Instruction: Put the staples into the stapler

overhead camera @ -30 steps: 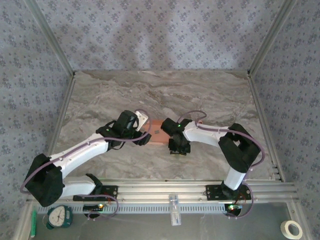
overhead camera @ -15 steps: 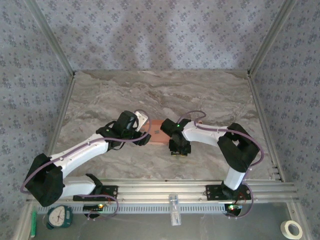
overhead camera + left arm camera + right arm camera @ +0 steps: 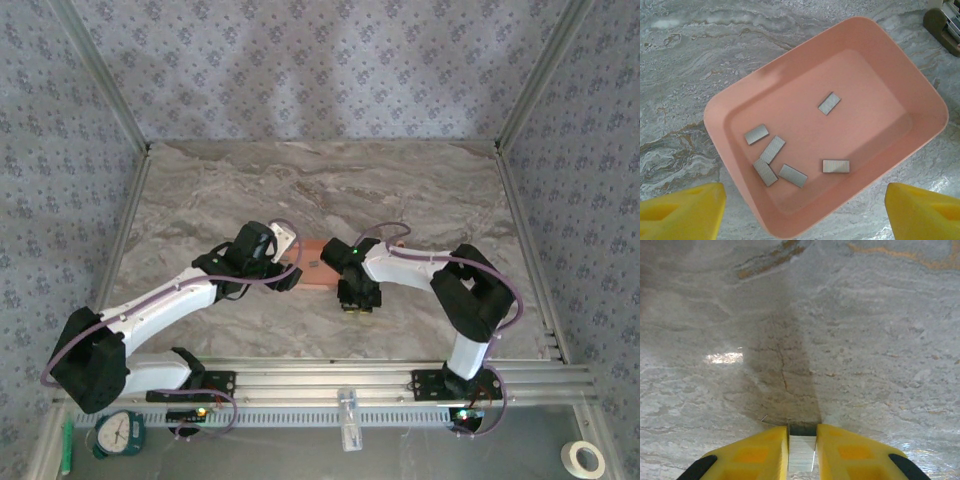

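Marble table (image 3: pixel 865 340), staples (image 3: pixel 802 456) between right fingers (image 3: pixel 760 452)

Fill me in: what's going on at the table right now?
The right claw is pinched on a strip of staples, holding it low over the marble table. The left claw is open and hovers above the pink tray, where six loose staple strips lie on the tray floor. That one strip has been picked; loading it into the stapler is not yet done.
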Robot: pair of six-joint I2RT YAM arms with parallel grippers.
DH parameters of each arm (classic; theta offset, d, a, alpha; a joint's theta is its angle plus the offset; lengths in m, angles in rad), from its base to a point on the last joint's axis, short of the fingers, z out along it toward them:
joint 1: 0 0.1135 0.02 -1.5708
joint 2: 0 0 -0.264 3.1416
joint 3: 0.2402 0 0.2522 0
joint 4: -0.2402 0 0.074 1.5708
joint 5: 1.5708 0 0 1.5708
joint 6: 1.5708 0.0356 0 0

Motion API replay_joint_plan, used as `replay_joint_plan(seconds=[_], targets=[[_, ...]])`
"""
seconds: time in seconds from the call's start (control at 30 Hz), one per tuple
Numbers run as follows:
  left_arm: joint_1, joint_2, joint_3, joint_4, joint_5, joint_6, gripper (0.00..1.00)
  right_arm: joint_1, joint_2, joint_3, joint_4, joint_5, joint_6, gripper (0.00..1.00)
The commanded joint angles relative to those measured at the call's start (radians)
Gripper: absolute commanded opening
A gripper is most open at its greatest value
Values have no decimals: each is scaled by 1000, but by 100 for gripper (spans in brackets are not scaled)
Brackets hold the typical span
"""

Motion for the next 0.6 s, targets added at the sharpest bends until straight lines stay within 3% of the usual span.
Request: replay_joint_plan(seconds=[0.0,0.2,0.57], targets=[[8,-19,-7,17,10,0,83,-1,20,-11,13,-8,0,22],[9,-18,-11,21,15,4,83,-3,-16,-28,35,22,-4,19],[9,-11,-43,141,72,-25,86,-48,-220,-104,158,158,-71,18]])
